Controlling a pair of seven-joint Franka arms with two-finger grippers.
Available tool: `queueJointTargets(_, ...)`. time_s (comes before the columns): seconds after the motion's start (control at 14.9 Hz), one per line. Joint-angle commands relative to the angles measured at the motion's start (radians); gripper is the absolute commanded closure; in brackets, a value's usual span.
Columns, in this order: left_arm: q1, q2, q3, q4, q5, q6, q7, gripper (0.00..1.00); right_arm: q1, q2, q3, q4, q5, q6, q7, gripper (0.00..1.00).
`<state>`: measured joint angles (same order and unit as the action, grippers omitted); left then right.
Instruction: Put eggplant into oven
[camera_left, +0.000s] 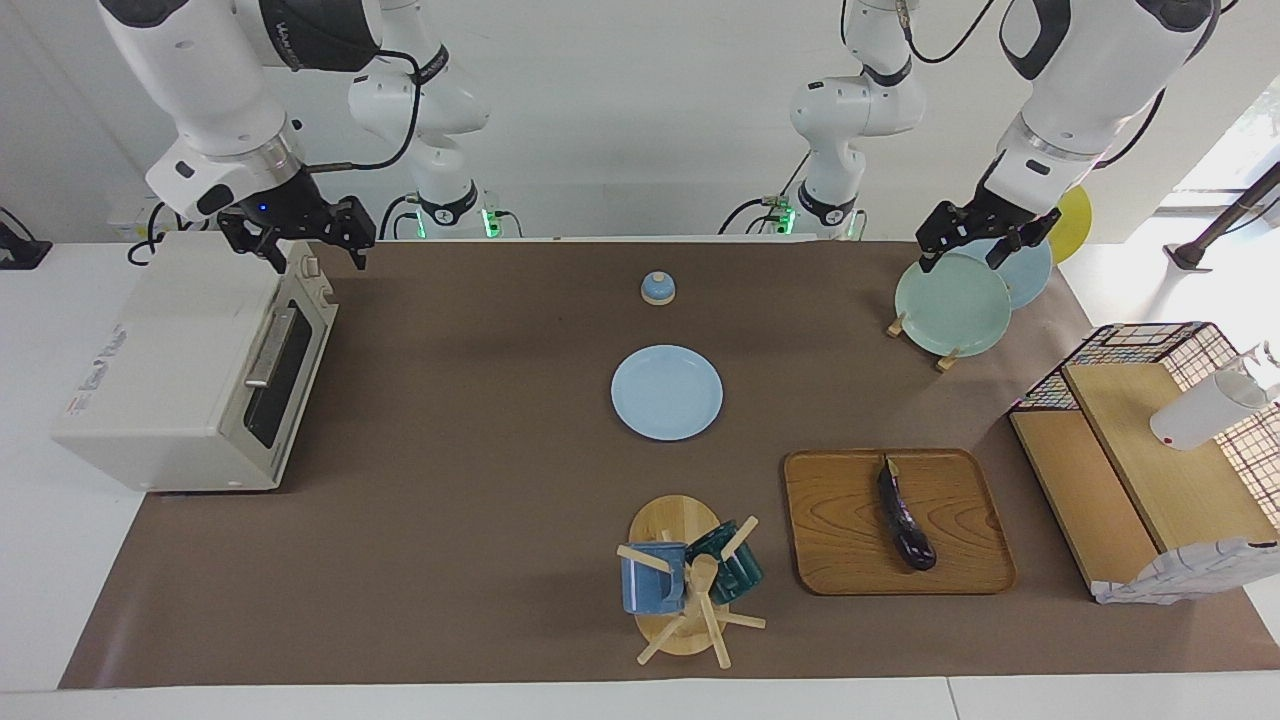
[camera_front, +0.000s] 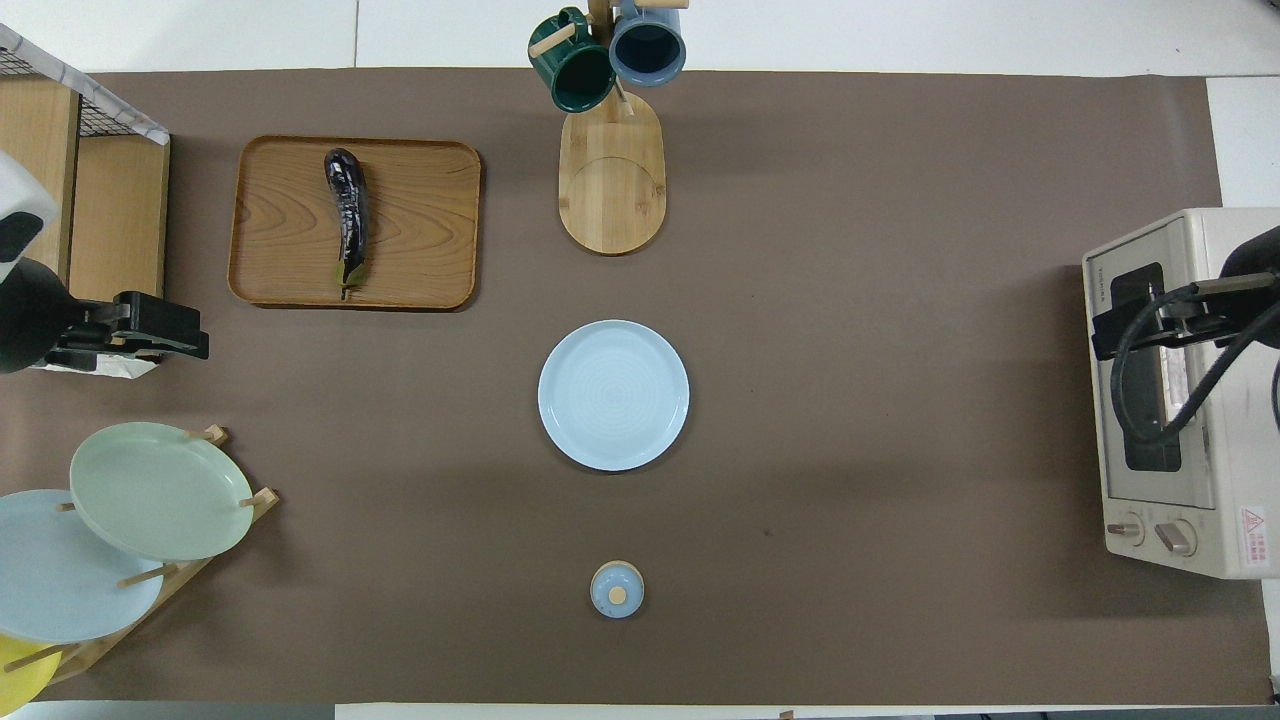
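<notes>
Eggplant (camera_left: 905, 528) on its wooden tray (camera_left: 830, 560), oven (camera_left: 180, 370) door closed.
Facing view: your right gripper (camera_left: 300, 238) hangs above the oven, left gripper (camera_left: 985, 240) above the plate rack (camera_left: 945, 360); both stand apart, empty. Overhead view: tray and oven lie at the table's two ends, so you must carry the eggplant between them.

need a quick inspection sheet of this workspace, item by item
surface: brown mat over a white table.
job's things: eggplant lies on the wooden tray; oven at the right arm's end, door shut.
clutter: blue plate, mug tree with two mugs, plate rack, small lidded pot, wire shelf.
grippers: right gripper open over the oven; left gripper open over the plate rack; neither holds anything.
cables: black cable loops over the oven top.
surroundings: white wall, some cables and a black stand.
</notes>
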<state>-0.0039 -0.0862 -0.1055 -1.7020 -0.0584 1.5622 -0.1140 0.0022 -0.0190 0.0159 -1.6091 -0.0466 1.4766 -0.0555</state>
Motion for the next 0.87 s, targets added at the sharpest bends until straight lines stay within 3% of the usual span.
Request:
queueJointTargets(0.0,0.019,0.0,-0.016,0.002,0.011,0.01,0.0,0.0,-0.01,-0.01,0.001,-0.002,0.031,0.002,0.002,0.0)
queueJointTargets(0.34,0.019,0.0,-0.016,0.002,0.011,0.012,-0.003,0.0,-0.008,-0.01,0.001,-0.003,0.031,0.002,0.002,0.0)
queueJointTargets(0.74,0.019,0.003,-0.016,-0.013,0.005,0.105,-0.007,0.0,-0.013,-0.019,-0.001,-0.041,0.03,0.06,-0.056,0.0)
queueJointTargets(0.81,0.019,0.009,-0.016,-0.012,0.003,0.116,-0.006,0.0,-0.013,-0.035,-0.001,-0.076,0.03,0.1,-0.108,0.27)
